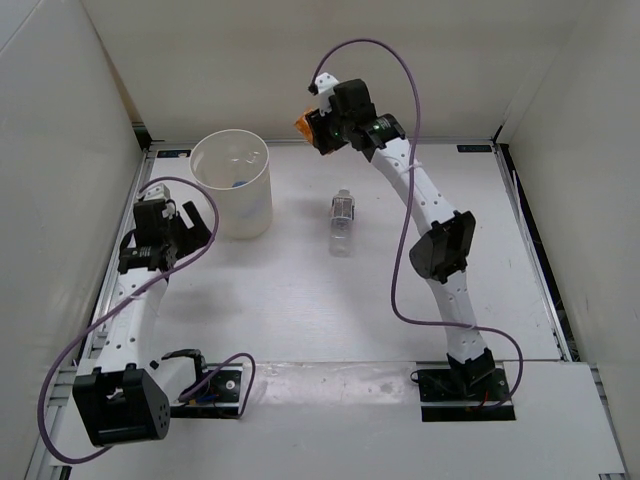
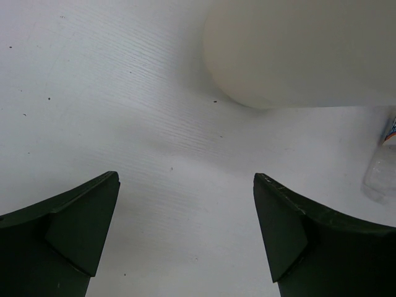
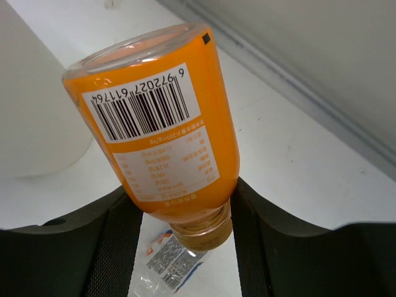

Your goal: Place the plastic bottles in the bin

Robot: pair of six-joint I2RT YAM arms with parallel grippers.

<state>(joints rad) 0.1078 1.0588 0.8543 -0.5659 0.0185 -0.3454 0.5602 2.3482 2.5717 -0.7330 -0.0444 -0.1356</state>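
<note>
My right gripper (image 1: 318,130) is shut on the short orange bottle (image 1: 303,126), held in the air at the back, to the right of the bin (image 1: 232,183). In the right wrist view the orange bottle (image 3: 162,130) sits between my fingers (image 3: 272,247), base end toward the camera. A clear bottle (image 1: 342,223) with a pale label edged in blue lies on the table; it shows under the orange one (image 3: 166,266) and at the left wrist view's right edge (image 2: 382,170). A clear shape with some blue (image 1: 238,183) lies inside the bin. My left gripper (image 1: 192,228) is open and empty beside the bin (image 2: 297,55).
White walls enclose the table on the left, back and right. A metal rail (image 1: 520,215) runs along the table's right edge. The right arm's purple cable (image 1: 405,250) loops over the table's right half.
</note>
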